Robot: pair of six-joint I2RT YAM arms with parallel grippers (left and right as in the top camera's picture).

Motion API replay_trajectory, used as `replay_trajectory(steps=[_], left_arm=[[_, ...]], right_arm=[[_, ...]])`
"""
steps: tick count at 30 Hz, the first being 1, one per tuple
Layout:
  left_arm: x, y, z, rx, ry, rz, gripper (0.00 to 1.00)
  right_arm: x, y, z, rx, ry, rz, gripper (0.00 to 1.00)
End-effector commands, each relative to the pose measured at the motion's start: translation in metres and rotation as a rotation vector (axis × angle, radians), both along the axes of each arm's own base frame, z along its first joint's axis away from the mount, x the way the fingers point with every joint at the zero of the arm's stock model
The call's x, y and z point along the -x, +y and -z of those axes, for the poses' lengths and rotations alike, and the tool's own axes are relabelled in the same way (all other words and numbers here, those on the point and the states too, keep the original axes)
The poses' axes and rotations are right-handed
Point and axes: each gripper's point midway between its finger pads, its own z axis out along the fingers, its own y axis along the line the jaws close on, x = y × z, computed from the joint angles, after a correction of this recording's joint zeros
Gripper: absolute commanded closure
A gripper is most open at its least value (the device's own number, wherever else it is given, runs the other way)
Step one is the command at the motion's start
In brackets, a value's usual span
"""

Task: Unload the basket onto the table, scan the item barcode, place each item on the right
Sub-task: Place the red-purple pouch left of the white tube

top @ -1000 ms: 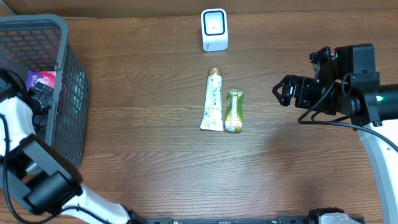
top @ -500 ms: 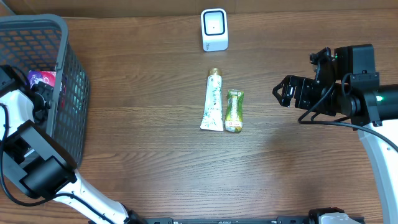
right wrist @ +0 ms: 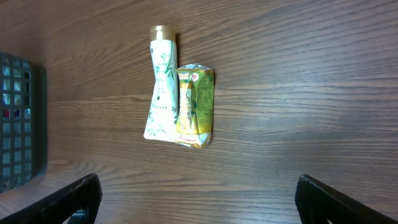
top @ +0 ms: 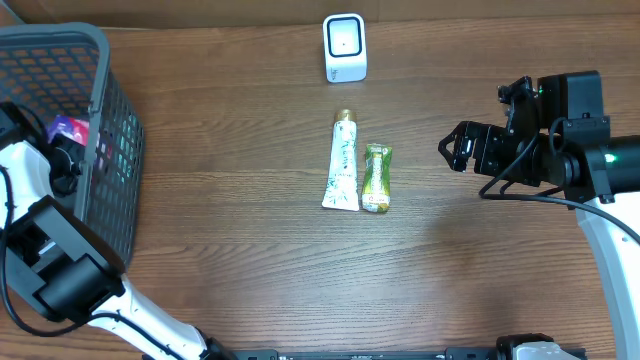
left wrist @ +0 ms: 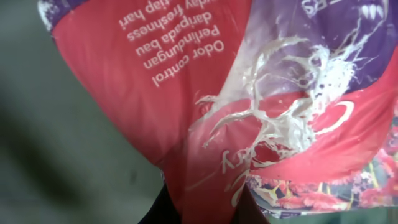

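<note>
A red and purple pouch [left wrist: 249, 93] with white print fills the left wrist view. My left gripper [left wrist: 205, 208] is shut on its lower edge, a fold of the pouch pinched between the dark fingers. From overhead the pouch [top: 70, 128] shows inside the grey basket [top: 120, 160] at the far left, with the left gripper [top: 60, 152] reaching in beside it. The white scanner [top: 345, 47] stands at the back centre. My right gripper [top: 455, 147] hovers open over the right side of the table, nothing between its fingers [right wrist: 74, 199].
A white and green tube [top: 342, 165] and a green packet [top: 377, 178] lie side by side mid-table; both also show in the right wrist view, tube [right wrist: 161, 93] and packet [right wrist: 194, 106]. The basket's mesh wall [right wrist: 18, 124] shows at that view's left edge.
My left gripper has gone from open to shut on the pouch inside the basket, and the pouch has shifted slightly. The right arm has not moved.
</note>
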Motion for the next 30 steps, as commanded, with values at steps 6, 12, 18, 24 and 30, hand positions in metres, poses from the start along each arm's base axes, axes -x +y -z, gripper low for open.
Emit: replay_trajectory(steps=[6,12,18,24,30], left_arm=[[0.007,-0.016,-0.177,-0.21,-0.228,0.117,0.96],[0.041,-0.046,-0.276,-0.353,-0.395,0.123,0.96],[0.038,-0.122,-0.306,-0.331,-0.502,0.421,0.96],[0.006,-0.233,-0.261,-0.198,-0.39,0.812,0.96],[-0.012,-0.314,-0.178,-0.189,-0.085,1.1,0.96]], right_arm=[[-0.002,0.002,-0.006,-0.008,-0.016,-0.001,0.0],[-0.002,0.002,-0.006,-0.008,-0.016,-0.002,0.0],[-0.004,0.002,-0.007,-0.008,-0.024,-0.002,0.0],[-0.005,0.002,-0.008,-0.009,-0.029,-0.002,0.0],[-0.006,0.002,-0.009,-0.007,-0.037,-0.002,0.0]])
